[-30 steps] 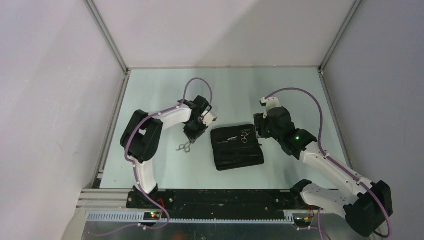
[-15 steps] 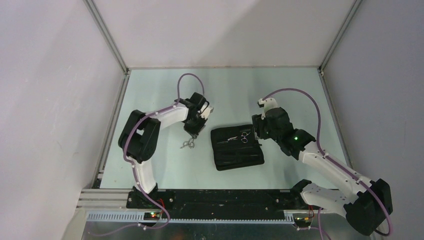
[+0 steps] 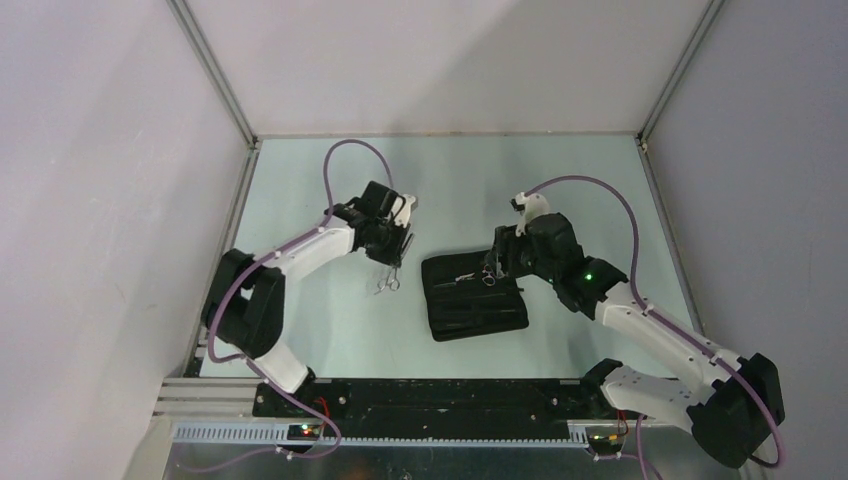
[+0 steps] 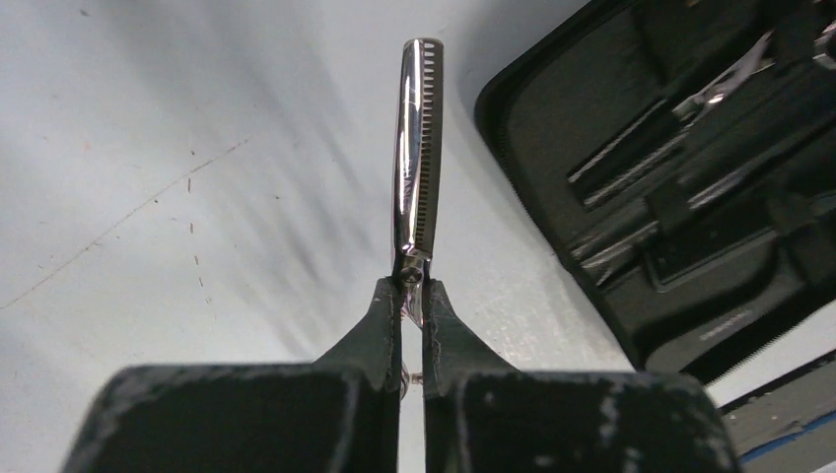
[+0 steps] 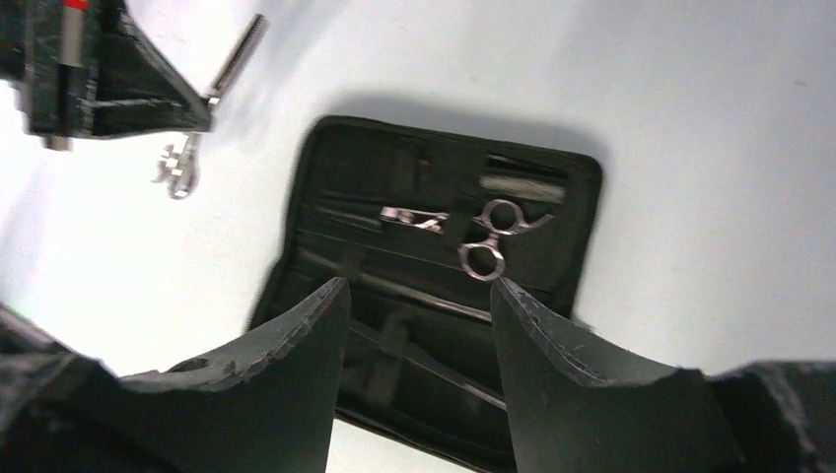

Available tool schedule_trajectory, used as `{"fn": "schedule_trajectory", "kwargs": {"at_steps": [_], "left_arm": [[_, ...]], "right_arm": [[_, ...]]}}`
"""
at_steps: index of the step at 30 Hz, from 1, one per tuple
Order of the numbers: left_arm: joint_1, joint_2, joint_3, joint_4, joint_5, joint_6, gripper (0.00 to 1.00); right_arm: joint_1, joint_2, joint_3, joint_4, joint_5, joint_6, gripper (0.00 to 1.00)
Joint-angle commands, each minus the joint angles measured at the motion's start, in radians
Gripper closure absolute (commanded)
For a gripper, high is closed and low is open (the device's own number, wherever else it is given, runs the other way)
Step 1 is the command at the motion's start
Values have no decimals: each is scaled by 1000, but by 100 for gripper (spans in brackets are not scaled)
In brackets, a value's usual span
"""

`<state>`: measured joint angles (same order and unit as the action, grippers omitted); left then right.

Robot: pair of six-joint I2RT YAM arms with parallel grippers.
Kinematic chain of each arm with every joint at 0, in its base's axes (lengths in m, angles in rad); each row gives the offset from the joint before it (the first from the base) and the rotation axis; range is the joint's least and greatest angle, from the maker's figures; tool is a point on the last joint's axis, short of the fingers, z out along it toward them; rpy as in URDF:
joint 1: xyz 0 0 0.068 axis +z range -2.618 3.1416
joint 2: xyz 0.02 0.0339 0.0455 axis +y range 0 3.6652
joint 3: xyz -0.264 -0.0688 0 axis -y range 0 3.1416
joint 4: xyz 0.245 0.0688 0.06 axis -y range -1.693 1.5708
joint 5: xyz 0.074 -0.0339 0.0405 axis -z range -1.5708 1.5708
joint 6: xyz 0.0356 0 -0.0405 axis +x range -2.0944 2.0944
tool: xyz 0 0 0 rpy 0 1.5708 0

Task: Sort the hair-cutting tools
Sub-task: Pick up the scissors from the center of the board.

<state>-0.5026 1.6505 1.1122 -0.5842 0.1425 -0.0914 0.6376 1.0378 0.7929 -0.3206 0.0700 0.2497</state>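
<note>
Over the pale table (image 3: 450,170), left of the case (image 3: 475,310), the left gripper (image 4: 412,296) clamps scissors (image 4: 416,148) by the pivot, likely for stowing; the right gripper (image 5: 419,286) gapes above the case.

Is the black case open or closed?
Open. The case lies spread flat with its inside facing up, and one pair of scissors is seen inside it.

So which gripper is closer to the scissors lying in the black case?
Right. The right gripper hovers open over those scissors; the left gripper is beside the case, holding thinning scissors.
</note>
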Motion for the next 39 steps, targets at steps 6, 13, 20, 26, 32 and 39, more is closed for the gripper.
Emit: {"fn": "schedule_trajectory", "kwargs": {"at_steps": [6, 13, 20, 26, 32, 39], "left_arm": [[-76, -134, 23, 67, 21, -81, 100], [-169, -173, 52, 84, -17, -100, 100], [-249, -216, 71, 113, -41, -112, 100], [-287, -238, 82, 132, -34, -113, 100], [-313, -254, 82, 142, -40, -110, 100], [-317, -296, 75, 153, -44, -97, 92]], "right_arm": [[30, 74, 0, 295, -148, 272, 40], [28, 150, 2, 446, -169, 360, 41], [25, 217, 2, 490, -173, 422, 43], [25, 266, 1, 523, -180, 455, 45], [16, 287, 2, 558, -213, 467, 57], [-18, 267, 2, 574, -323, 441, 100]]}}
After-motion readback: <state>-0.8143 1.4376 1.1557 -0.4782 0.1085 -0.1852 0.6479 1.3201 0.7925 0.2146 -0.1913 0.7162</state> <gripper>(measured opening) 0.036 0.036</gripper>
